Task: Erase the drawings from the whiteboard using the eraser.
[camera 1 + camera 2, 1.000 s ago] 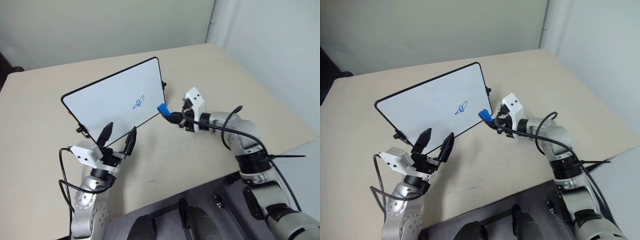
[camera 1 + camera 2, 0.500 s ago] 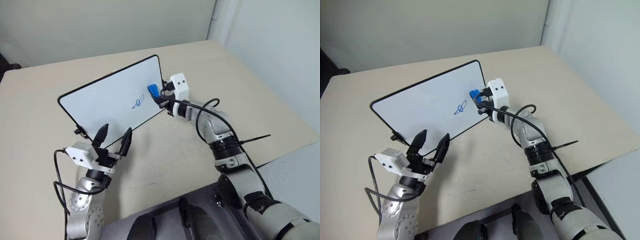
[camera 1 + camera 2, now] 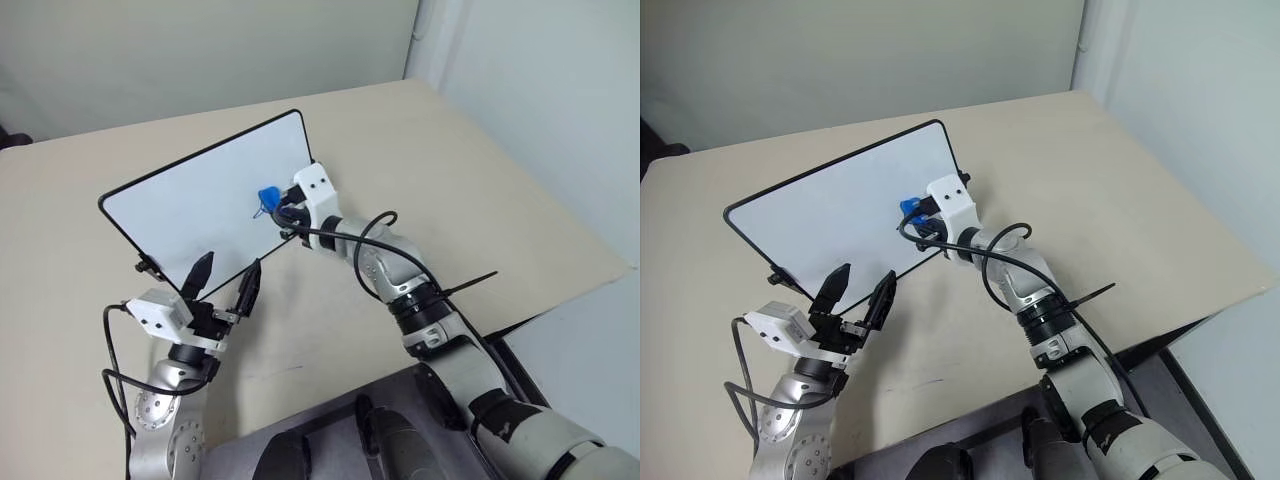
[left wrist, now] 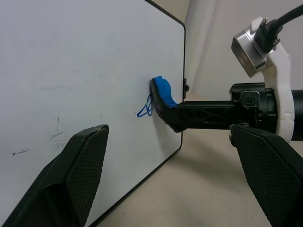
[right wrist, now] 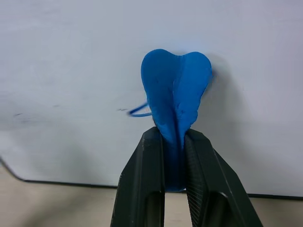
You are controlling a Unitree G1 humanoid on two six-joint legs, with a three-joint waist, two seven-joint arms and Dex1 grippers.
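Blue eraser (image 5: 176, 90), pinched between the pressed-together fingers of the right gripper (image 5: 174, 142), met the whiteboard (image 3: 180, 215) directly over the drawings (image 4: 145, 108), of which a few thin loops showed beside it. The board stood tilted on the beige counter (image 3: 420, 140), propped on small clip feet. The left gripper (image 3: 222, 285) hovered just in front of the board's lower edge with its fingers spread, holding nothing. Judged risks: pressure from the wipe could push the unsupported board backward or tip it over, and the soft, deformed eraser could twist in the pinch, leaving part of the scribble behind.
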